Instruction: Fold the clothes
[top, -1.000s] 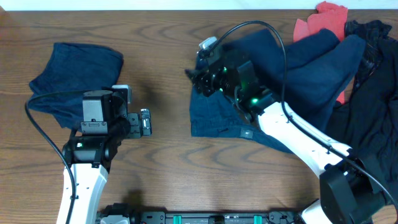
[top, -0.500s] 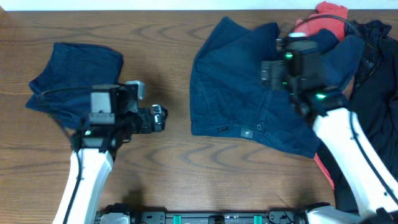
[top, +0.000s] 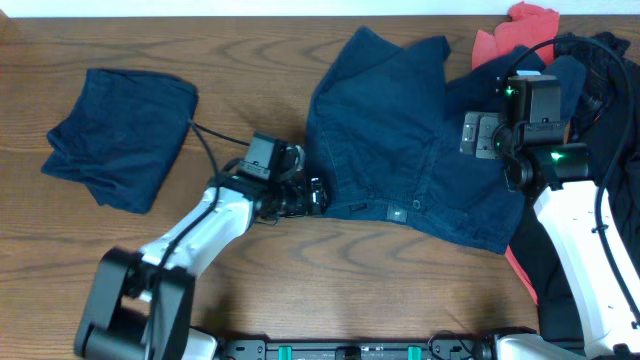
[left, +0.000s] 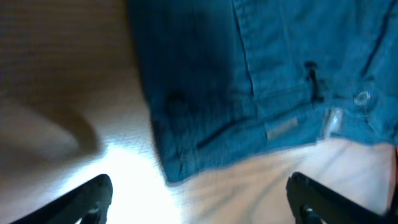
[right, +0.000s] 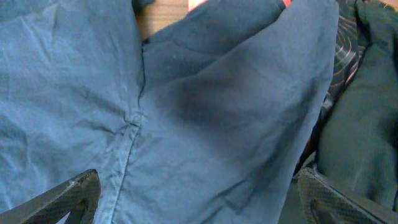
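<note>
- big navy garment spread out right of centre on the wooden table, waistband edge with a small button on the near side
- folded navy piece parked over on the left, well apart from the rest
- red shirt and black garments heaped at the far right, with the navy garment's right edge lying over part of that heap
- left gripper right at the near-left corner of the navy garment
- from its wrist cam: fingers wide apart, that corner of the fabric just ahead of the gap, nothing pinched
- right gripper up over the right side of the same garment
- jaws spread wide there too, fingertips down in the bottom corners of the wrist view, just wrinkled navy cloth below and a bit of black fabric off to the right
- can't tell whether either gripper is actually touching the cloth
</note>
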